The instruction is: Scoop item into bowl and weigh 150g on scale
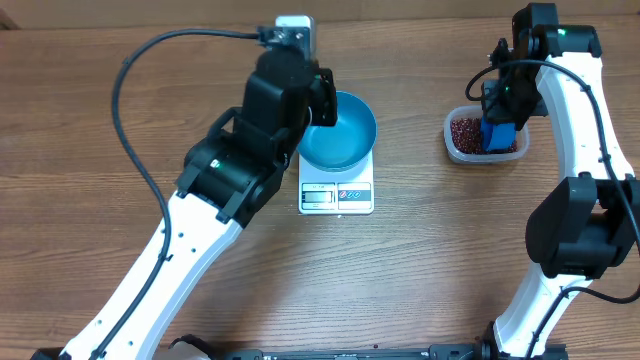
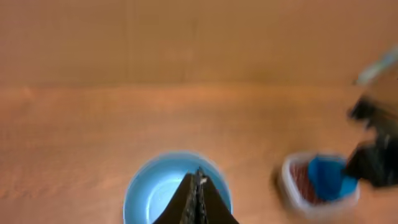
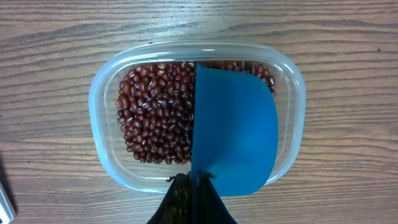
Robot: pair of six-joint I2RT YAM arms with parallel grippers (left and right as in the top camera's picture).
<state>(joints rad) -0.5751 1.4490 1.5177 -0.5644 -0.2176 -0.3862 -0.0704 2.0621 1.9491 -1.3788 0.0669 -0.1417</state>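
Wood table (image 1: pixel 60 150) | left arm (image 1: pixel 230 170) extended, jaws closed, apparently over bowl (image 1: pixel 350 140) | right jaws pinch scoop (image 3: pixel 236 124) above beans (image 3: pixel 152 118)

bowl (image 1: pixel 352 142): 1 | scale (image 1: pixel 336 197): 1 | tub (image 3: pixel 102 124): 1 | scoop (image 3: pixel 236 137): 1 | beans (image 3: pixel 155 118): many | arms (image 1: pixel 180 250): 2

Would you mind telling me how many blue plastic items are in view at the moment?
2. The blue bowl sits on the scale at centre; the blue scoop is in the clear tub of beans on the right. None seems hidden.
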